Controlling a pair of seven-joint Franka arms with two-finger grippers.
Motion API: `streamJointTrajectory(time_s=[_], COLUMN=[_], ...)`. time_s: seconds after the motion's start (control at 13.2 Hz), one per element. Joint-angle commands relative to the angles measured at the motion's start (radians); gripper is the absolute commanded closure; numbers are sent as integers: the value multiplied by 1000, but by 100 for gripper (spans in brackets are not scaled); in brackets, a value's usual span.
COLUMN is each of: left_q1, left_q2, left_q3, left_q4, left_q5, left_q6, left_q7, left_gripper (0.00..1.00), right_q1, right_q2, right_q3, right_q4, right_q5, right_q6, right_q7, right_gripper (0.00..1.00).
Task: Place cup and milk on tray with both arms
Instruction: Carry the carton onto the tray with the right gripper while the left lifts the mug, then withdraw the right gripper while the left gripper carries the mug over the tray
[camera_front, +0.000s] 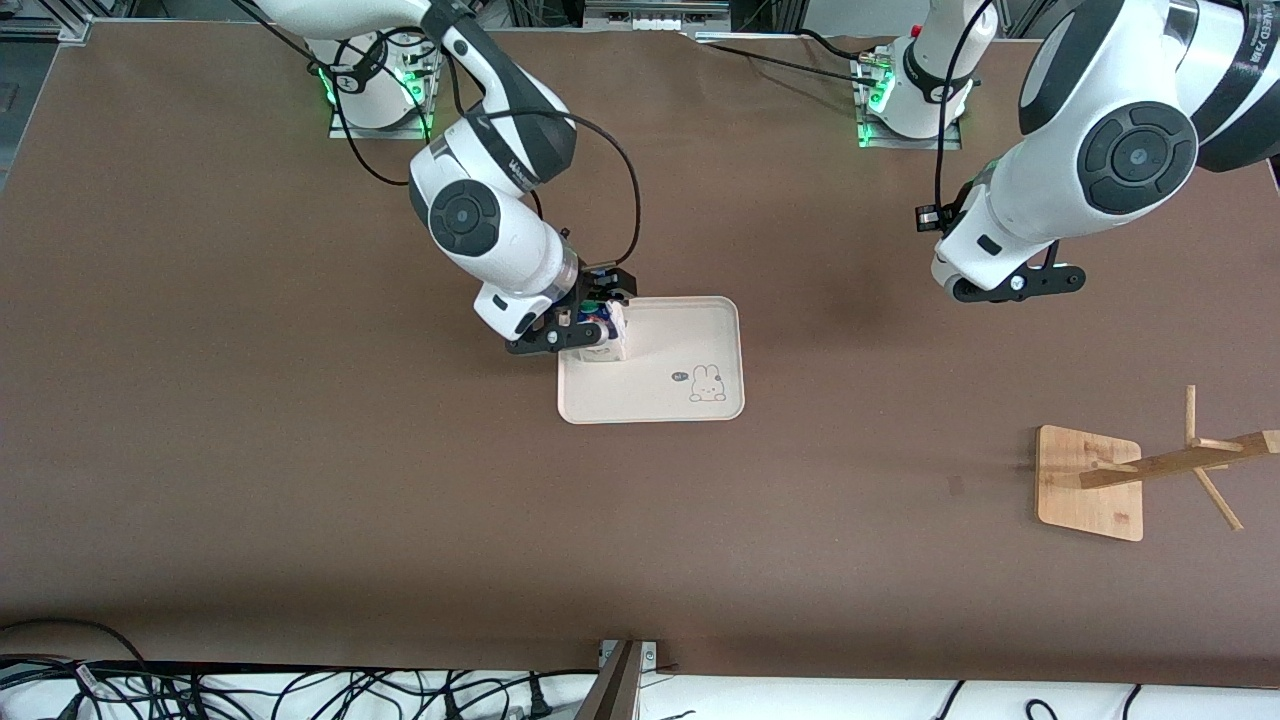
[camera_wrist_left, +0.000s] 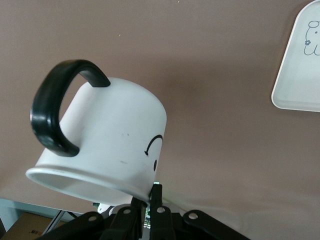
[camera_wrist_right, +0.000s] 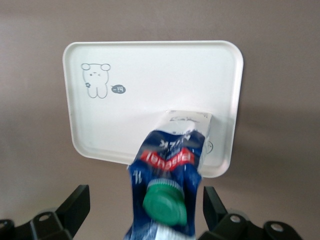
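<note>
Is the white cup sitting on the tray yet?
No, the cup is held up over bare table by the left gripper, away from the tray.

A brown table (camera_front: 300, 480) fills the front view, evenly lit. A wooden rack (camera_front: 1120, 480) lies near the left arm's end. Black cables (camera_front: 300, 695) trail over a white strip at the nearest edge, beside a metal post (camera_front: 620, 680)

Your left gripper (camera_wrist_left: 150, 200) pinches the smiley cup (camera_wrist_left: 110, 137) by its rim above brown table (camera_wrist_left: 210, 75); the tray (camera_wrist_left: 300, 75) lies nearby.
</note>
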Motion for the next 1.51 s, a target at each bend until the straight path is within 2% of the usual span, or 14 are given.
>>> streamJointTrajectory(time_s=[0.0, 0.08, 0.23, 0.3, 0.38, 0.45, 0.53, 0.68, 0.83, 0.98, 1.21, 1.28, 1.44], left_q1=[0, 0, 1, 1, 1, -3, -26, -89, -162, -212, -287, -299, -322], left_q2=[18, 21, 24, 35, 53, 75, 116, 232, 340, 430, 503, 524, 575], left_q3=[-2, -2, -1, -1, -1, -2, -2, -1, -1, -1, 1, -1, 1], left_q4=[41, 42, 42, 41, 42, 42, 44, 148, 264, 344, 372, 372, 372], left_q5=[-13, -29, -84, -86, -88, -86, -89, -89, -88, -89, -89, -100, -157], left_q6=[-31, -31, -32, -41, -57, -54, -51, -49, -40, 1, 168, 223, 341], left_q7=[-8, -9, -12, -11, -11, -15, -34, -110, -204, -286, -339, -385, -419], left_gripper=[100, 100, 100, 100, 100, 100, 100, 100, 100, 100, 100, 100, 100], right_q1=[-2, -2, -2, -2, -2, -2, -5, -6, -31, -75, -149, -163, -169], right_q2=[-143, -183, -203, -215, -218, -223, -225, -219, -191, -179, -172, -172, -201], right_q3=[-52, -80, -126, -149, -173, -201, -250, -418, -511, -516, -514, -514, -462], right_q4=[7, 48, 196, 282, 339, 370, 378, 378, 376, 375, 372, 360, 303], right_q5=[-13, -11, -13, -31, -102, -191, -236, -241, -232, -185, -171, -186, -332], right_q6=[-150, -241, -490, -609, -686, -724, -728, -711, -662, -656, -666, -656, -622], right_q7=[-14, -16, -14, -16, -40, -121, -249, -546, -682, -654, -621, -617, -606], right_gripper=[0, 0, 0, 0, 0, 0, 0, 0, 0, 0, 0, 0, 0])
